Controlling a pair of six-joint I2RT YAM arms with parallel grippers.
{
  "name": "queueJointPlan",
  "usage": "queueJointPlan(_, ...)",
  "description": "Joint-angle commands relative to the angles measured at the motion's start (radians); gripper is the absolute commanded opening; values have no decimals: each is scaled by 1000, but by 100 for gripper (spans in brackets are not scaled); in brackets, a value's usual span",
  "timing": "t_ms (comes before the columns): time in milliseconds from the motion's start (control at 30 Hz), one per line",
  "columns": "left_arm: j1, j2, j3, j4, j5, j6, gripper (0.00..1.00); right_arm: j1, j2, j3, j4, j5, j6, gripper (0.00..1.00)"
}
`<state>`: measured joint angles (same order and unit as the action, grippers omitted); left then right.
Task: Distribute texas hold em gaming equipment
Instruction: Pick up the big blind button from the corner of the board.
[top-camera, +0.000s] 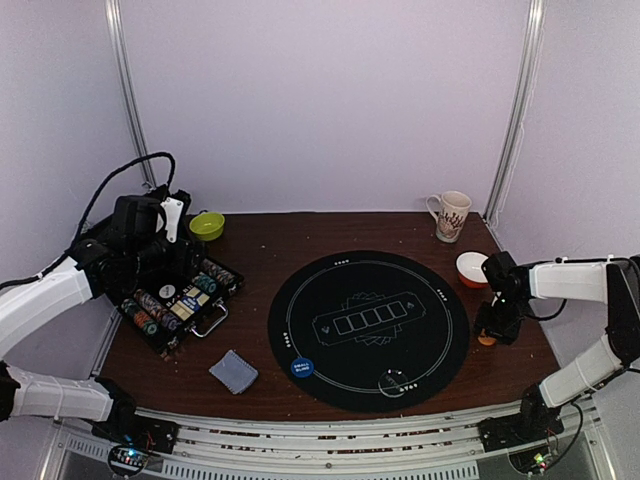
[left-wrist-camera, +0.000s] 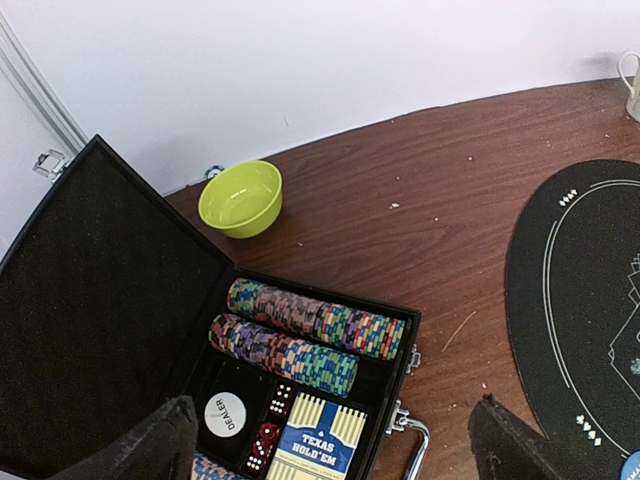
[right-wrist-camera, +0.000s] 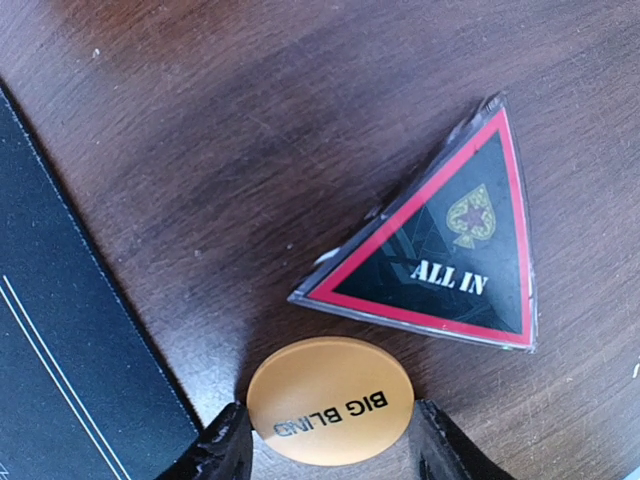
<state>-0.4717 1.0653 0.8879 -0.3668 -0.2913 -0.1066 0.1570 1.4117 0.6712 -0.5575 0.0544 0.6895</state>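
Observation:
My right gripper (top-camera: 488, 332) is shut on an orange "BIG BLIND" button disc (right-wrist-camera: 330, 400), a finger on each side of it, low over the bare wood right of the black round mat (top-camera: 420, 300). A blue disc (top-camera: 302, 367) and a clear disc (top-camera: 395, 381) lie on the mat's near rim. A grey-blue folded cloth (top-camera: 233, 371) lies on the wood left of the mat. My left gripper (left-wrist-camera: 330, 462) is open and empty above the open black case (left-wrist-camera: 100, 300), which holds rows of striped chips (left-wrist-camera: 300, 330), a white "DEALER" button (left-wrist-camera: 225, 414), red dice and a Texas Hold'em card box (left-wrist-camera: 318, 445).
A triangular "ALL IN" plaque (right-wrist-camera: 440, 250) lies on the wood just beyond the orange disc. A green bowl (top-camera: 207, 225) stands at the back left, a patterned mug (top-camera: 451, 215) at the back right, and a red-and-white bowl (top-camera: 472, 268) beside the right arm.

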Motion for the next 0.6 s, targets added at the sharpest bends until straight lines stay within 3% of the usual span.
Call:
queueJointPlan(0, 8, -19, 3, 40, 2, 12, 98, -7, 45, -65, -54, 20, 12, 52)
queueJointPlan(233, 8, -19, 3, 41, 7, 11, 98, -7, 27, -61, -55, 31, 12, 46)
queueJointPlan(567, 8, -22, 2, 42, 6, 13, 98, 11, -38, 25, -129, 48, 3, 44)
